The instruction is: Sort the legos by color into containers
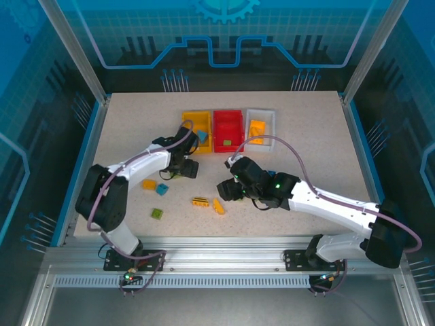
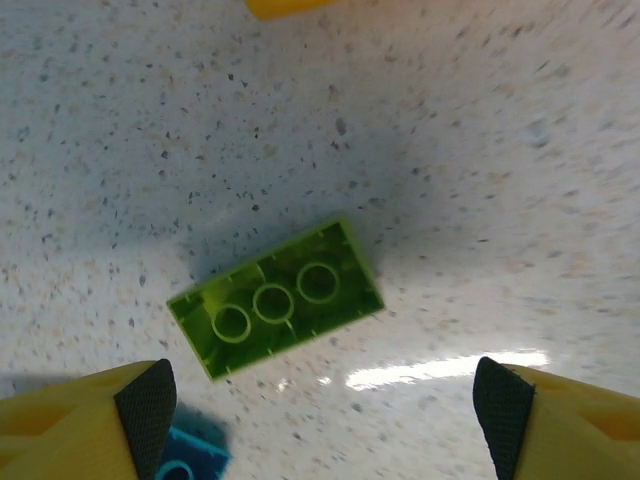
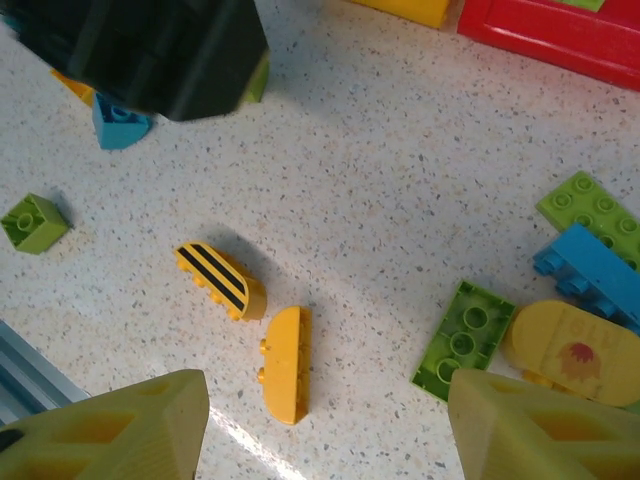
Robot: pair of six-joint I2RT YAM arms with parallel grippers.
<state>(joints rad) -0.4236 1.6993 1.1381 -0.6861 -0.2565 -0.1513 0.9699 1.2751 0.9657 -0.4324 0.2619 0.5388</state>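
Three bins stand in a row at the back: a yellow-orange bin [image 1: 194, 121] holding a blue brick, a red bin [image 1: 228, 122] holding a green brick, and a white bin [image 1: 261, 115] holding orange pieces. My left gripper [image 1: 185, 167] [image 2: 325, 425] hangs open above a green brick [image 2: 275, 298] lying studs down, with a blue brick [image 2: 190, 460] beside its left finger. My right gripper [image 1: 228, 189] [image 3: 330, 440] is open above a yellow half-round brick [image 3: 285, 362] [image 1: 218, 206] and the yellow-black striped brick [image 3: 222, 280] [image 1: 200, 201].
Near the right gripper lie a green brick [image 3: 465, 337], a round yellow piece [image 3: 575, 345], a blue brick [image 3: 590, 270] and another green brick [image 3: 590, 210]. Further left are an orange brick [image 1: 148, 184], a blue brick [image 1: 162, 189] and a small green brick [image 1: 157, 213].
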